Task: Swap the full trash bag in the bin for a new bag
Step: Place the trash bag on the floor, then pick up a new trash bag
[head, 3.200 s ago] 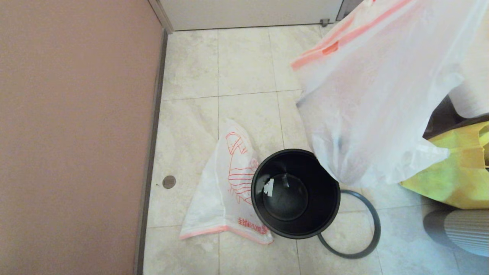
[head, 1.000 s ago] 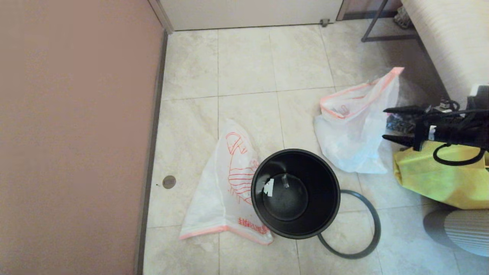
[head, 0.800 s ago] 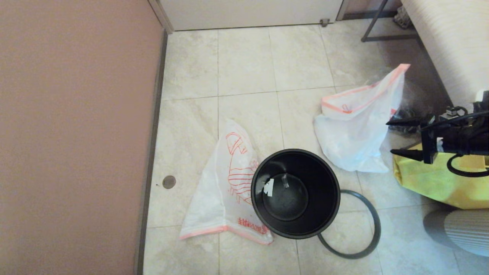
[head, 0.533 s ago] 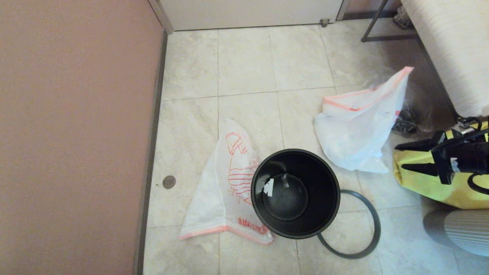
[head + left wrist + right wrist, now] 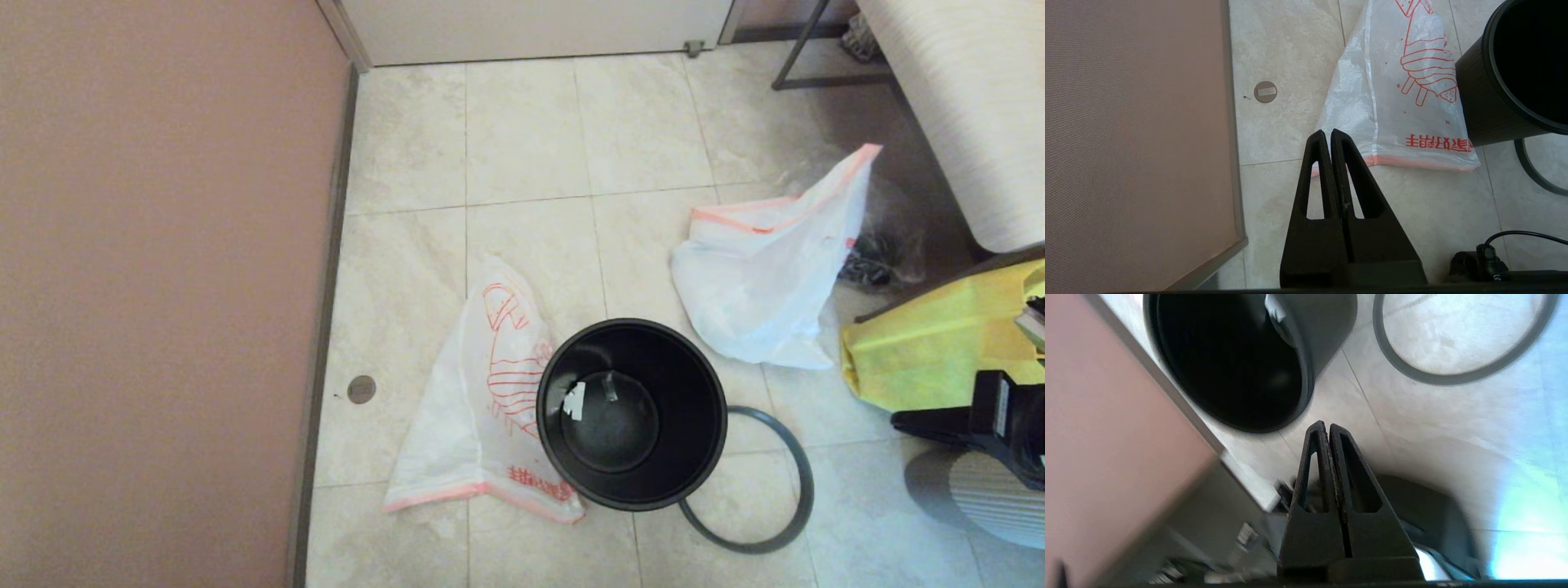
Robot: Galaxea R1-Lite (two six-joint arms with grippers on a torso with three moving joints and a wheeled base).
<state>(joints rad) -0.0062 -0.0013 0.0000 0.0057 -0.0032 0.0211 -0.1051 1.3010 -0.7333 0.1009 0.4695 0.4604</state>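
Observation:
The black bin point(image 5: 631, 412) stands bare on the tiled floor, a scrap of white paper at its bottom. Its grey ring point(image 5: 767, 490) lies on the floor at the bin's right. The full trash bag point(image 5: 763, 278) sits slumped on the floor behind and right of the bin, with no gripper on it. The new bag point(image 5: 482, 408) lies flat to the bin's left, against its side. My right gripper point(image 5: 898, 421) is shut on nothing, low at the right edge by the yellow bag. My left gripper point(image 5: 1327, 134) is shut and empty, hanging over the new bag's point(image 5: 1404, 102) hem corner.
A pink wall point(image 5: 155, 286) runs along the left. A large yellow bag point(image 5: 939, 351) and a clear bag with dark contents point(image 5: 878, 245) lie right of the full bag, below a pale bench point(image 5: 963, 106). A round floor plug point(image 5: 362, 389) sits near the wall.
The full bag, held high 3.2 s ago, now rests on the floor. The right gripper was open beside it, then drew back down to the lower right and shut.

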